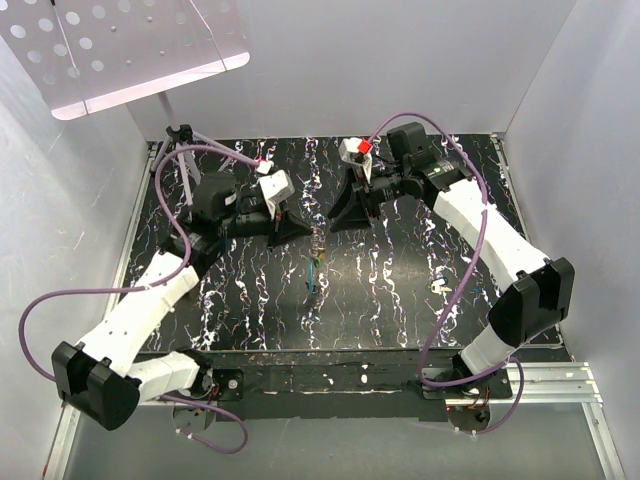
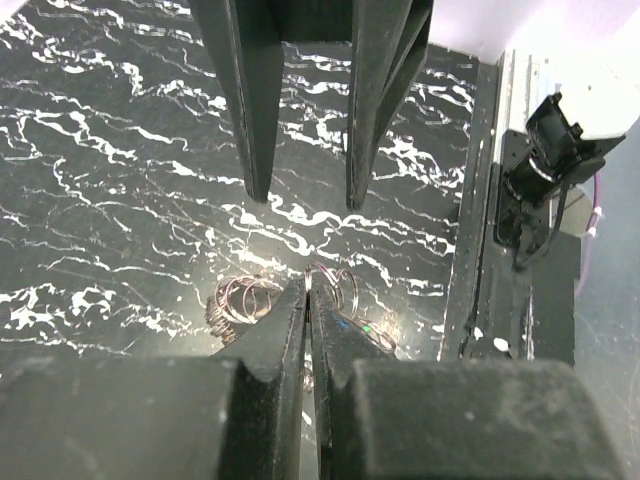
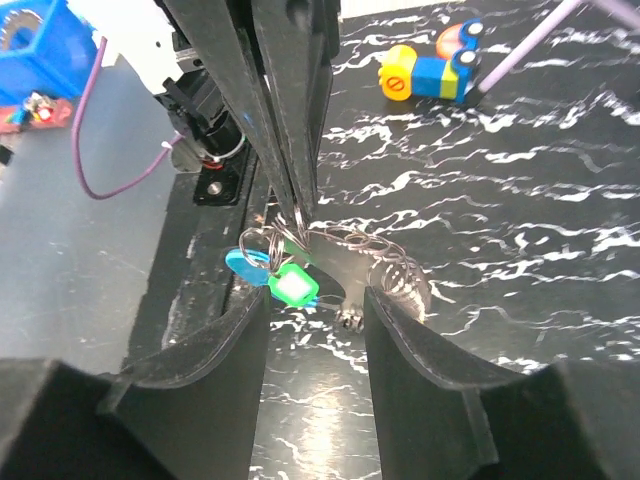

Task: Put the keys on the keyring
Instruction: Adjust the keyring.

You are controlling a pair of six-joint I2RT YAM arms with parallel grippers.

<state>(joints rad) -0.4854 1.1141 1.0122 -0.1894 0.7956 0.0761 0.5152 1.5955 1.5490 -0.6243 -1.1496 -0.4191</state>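
**Left gripper** [image 2: 307,292]: jaws closed, pinching a wire loop of the keyring [image 3: 345,238] high over the table [image 1: 400,300]. **Right gripper** [image 3: 316,298]: jaws apart, just short of the ring. **Keys** [image 3: 290,285]: blue and green heads, bunched at the ring just beside the left fingertips, mid-table between both arms.

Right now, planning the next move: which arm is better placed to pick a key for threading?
Right: its hand is open, just short of the green-tagged key, while the left hand is shut, apparently pinching the keyring.
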